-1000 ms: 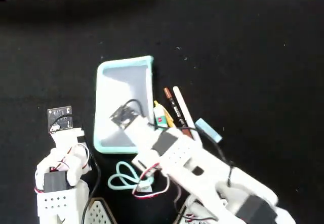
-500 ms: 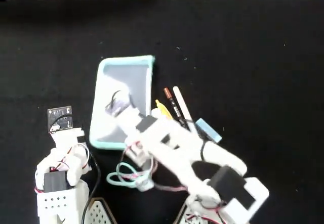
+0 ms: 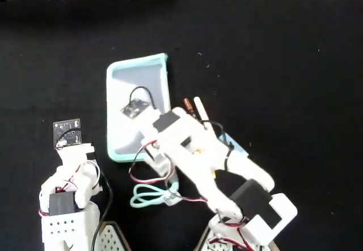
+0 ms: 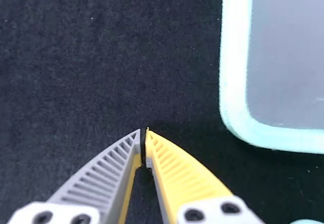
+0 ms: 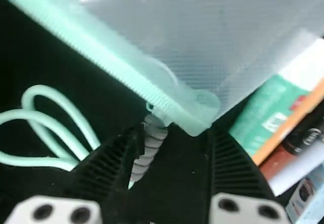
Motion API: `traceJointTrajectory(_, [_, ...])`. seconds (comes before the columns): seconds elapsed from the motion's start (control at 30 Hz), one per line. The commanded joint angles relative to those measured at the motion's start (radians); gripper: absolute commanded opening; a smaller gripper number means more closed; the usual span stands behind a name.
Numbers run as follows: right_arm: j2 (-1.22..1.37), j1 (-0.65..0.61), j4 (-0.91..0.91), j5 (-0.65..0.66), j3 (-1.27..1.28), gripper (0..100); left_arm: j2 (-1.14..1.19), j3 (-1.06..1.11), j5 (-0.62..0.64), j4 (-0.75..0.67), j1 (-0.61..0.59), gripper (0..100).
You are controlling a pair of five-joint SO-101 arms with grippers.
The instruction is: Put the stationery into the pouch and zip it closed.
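Mint-trimmed pouch (image 3: 136, 64) lies flat; the right gripper (image 5: 172, 133), fingers apart, flanks its zip pull (image 5: 151, 142), seemingly to seize it; the left gripper (image 4: 143, 133), fingers together, sits beside the pouch.

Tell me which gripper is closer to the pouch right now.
Right. The right gripper is at a corner of the pouch, open around its zipper pull; the left gripper is shut, off to the pouch's side, apart from it.
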Motion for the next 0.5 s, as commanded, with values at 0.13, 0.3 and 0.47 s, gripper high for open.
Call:
traceJointTrajectory(0.13, [-0.002, -0.071, 0.006, 0.009, 0.012, 19.8, -0.005, 0.015, -0.003, 0.008, -0.001, 3])
traceJointTrajectory(0.3, [-0.002, -0.072, 0.011, 0.011, 0.010, 19.8, -0.005, 0.015, -0.003, 0.008, -0.001, 3])
traceJointTrajectory(0.47, [-0.002, -0.072, 0.055, 0.061, 0.015, 19.8, -0.005, 0.015, -0.003, 0.008, -0.001, 3])
